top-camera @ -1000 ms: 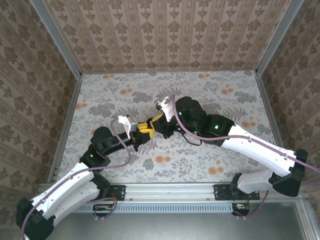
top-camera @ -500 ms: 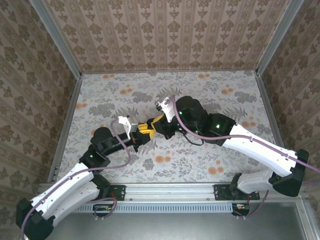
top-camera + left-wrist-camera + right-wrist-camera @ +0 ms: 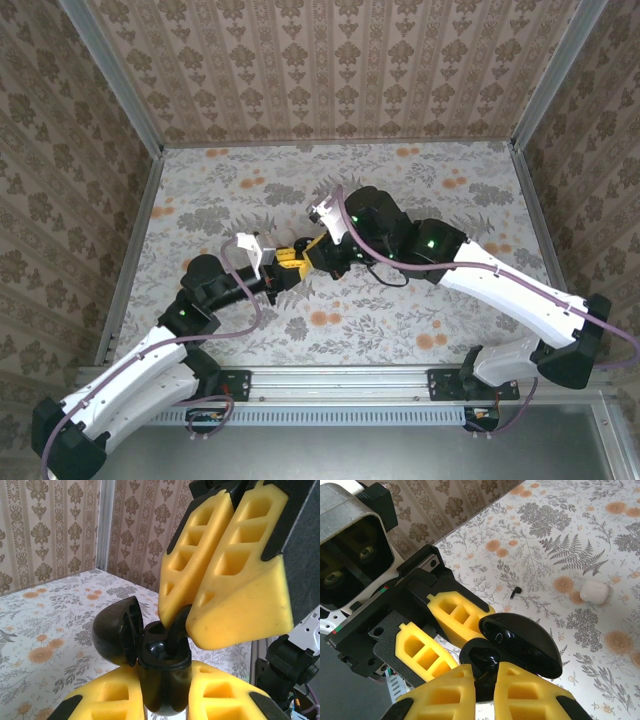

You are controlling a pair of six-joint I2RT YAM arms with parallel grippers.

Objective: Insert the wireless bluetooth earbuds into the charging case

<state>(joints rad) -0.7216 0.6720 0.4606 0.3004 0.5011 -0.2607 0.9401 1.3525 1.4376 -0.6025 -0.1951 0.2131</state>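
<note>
The left fingers [image 3: 220, 695] are clenched on the black charging case [image 3: 161, 672], holding it up off the counter [image 3: 560, 530] with its lid [image 3: 117, 635] swung open. The right fingers [image 3: 240, 595] pinch a black earbud [image 3: 175, 636] whose tip sits at the mouth of a socket, so the first insertion appears to be in hand. The next move calls for pressing it straight down until seated, letting go, then fetching what looks like the second earbud [image 3: 515, 591], which lies on the counter near a small white box [image 3: 595, 591].
</note>
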